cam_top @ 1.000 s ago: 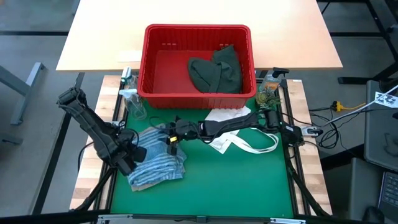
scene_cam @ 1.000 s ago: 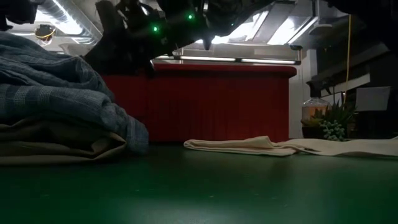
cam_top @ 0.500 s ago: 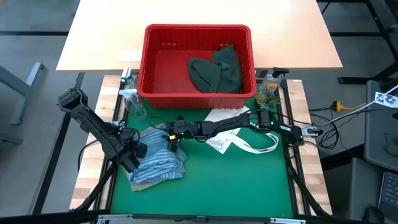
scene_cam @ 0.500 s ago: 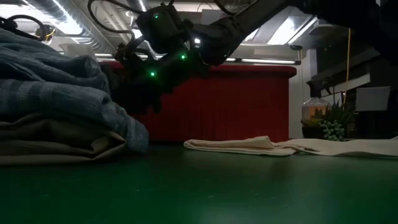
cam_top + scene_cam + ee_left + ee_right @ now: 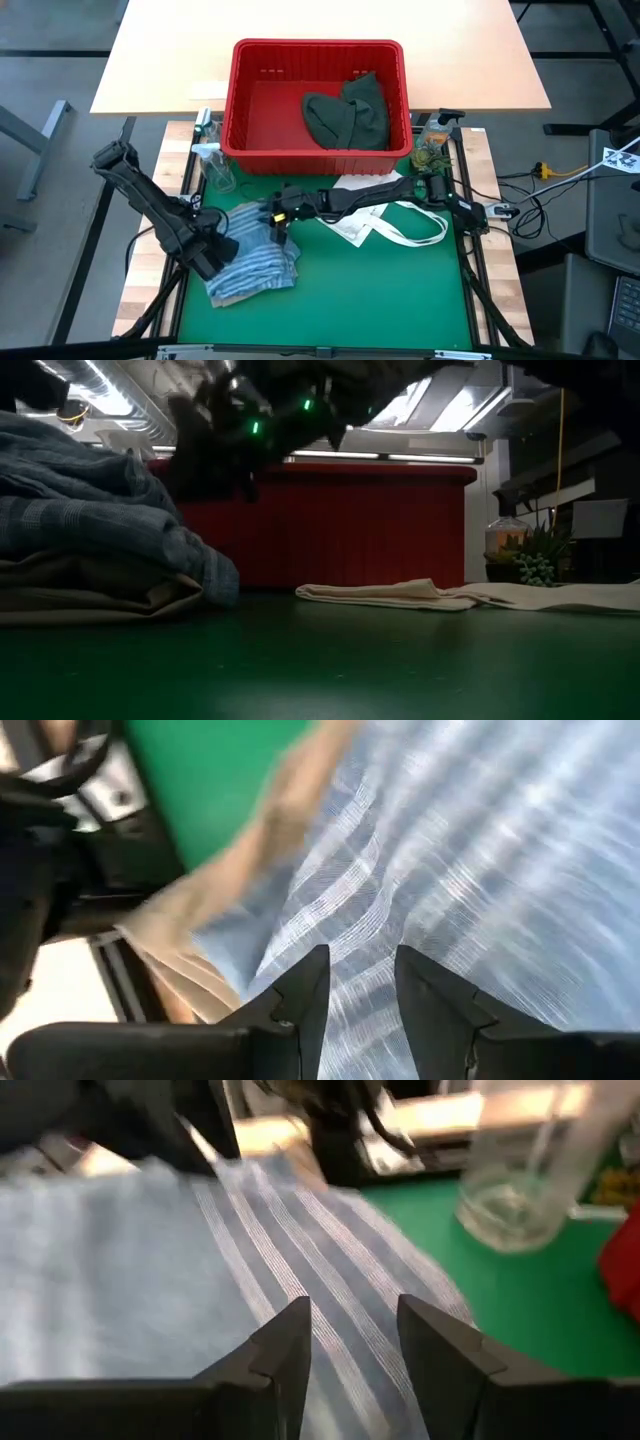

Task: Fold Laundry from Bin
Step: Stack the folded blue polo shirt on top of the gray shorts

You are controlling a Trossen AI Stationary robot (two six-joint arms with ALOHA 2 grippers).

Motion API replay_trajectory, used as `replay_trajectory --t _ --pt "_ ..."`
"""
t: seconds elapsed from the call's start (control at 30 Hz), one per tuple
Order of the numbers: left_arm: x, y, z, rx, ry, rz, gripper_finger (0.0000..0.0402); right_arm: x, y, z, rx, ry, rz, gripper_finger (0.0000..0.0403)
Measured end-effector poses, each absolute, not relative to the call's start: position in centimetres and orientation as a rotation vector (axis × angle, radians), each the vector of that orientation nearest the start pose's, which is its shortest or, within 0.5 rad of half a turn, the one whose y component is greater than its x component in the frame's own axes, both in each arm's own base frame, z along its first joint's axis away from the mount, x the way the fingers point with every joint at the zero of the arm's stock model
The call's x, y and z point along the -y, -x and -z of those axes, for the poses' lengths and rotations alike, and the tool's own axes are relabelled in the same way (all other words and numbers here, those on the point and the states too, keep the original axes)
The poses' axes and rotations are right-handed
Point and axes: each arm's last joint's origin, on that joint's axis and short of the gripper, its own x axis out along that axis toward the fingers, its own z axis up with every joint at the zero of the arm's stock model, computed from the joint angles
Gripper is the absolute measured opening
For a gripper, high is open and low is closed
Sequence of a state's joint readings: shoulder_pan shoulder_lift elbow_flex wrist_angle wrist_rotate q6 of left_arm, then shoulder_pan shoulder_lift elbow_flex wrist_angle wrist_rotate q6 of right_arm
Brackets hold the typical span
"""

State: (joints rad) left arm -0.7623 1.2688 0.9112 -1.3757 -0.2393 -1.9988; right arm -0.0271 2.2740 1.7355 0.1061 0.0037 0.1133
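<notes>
High view: both grippers, left (image 5: 222, 245) and right (image 5: 277, 214), hover with fingers parted, holding nothing, over the striped shirt (image 5: 255, 265); no legible writing.

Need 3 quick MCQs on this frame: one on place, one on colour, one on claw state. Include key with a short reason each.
1. Where is the dark green garment?
A. on the green mat
B. inside the red bin
C. on the striped shirt

2. What colour is the cloth under the striped shirt?
A. tan
B. maroon
C. black

3. How do the right claw fingers stand?
A. clamped on the tote bag
B. apart over the striped shirt, holding nothing
C. gripping the bin rim

Key: 1 B, it lies against the bin's right wall. 2 A, the tan garment shows beneath it in the low view. 3 B, the right wrist view shows a gap between the fingers.
</notes>
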Motion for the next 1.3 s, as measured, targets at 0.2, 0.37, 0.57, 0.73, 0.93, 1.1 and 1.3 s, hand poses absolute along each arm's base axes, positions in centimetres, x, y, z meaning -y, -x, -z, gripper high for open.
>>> replay_trajectory --t 0.2,0.37,0.57,0.73,0.93,1.1,1.3 --pt "13.7 -14.6 -26.3 -1.115 0.840 -0.825 0.0111 -1.2 -51.1 -22.9 -0.358 -0.164 -0.054 0.0149" --pt "15.3 -15.6 -26.7 -0.999 0.942 -0.684 0.0111 -5.4 -50.7 -23.2 -0.372 -0.145 -0.145 0.0149" --pt "16.9 -16.0 -25.8 -0.991 0.928 -0.647 0.0111 -9.3 -49.9 -22.0 -0.458 -0.083 -0.146 0.0149" --pt "18.7 -16.4 -23.4 -1.034 0.823 -0.688 0.0111 -10.3 -49.4 -21.5 -0.512 -0.025 -0.059 0.0149" --pt "20.4 -16.9 -20.0 -1.099 0.701 -0.756 0.0111 -10.5 -49.4 -19.9 -0.573 -0.024 -0.036 0.0149" --pt "21.3 -17.3 -17.7 -1.115 0.621 -0.804 0.0111 -10.6 -49.7 -16.4 -0.663 -0.028 -0.025 0.0149" --pt "21.8 -17.6 -16.3 -1.114 0.586 -0.825 0.0111 -10.6 -50.2 -13.1 -0.717 -0.052 -0.007 0.0149"
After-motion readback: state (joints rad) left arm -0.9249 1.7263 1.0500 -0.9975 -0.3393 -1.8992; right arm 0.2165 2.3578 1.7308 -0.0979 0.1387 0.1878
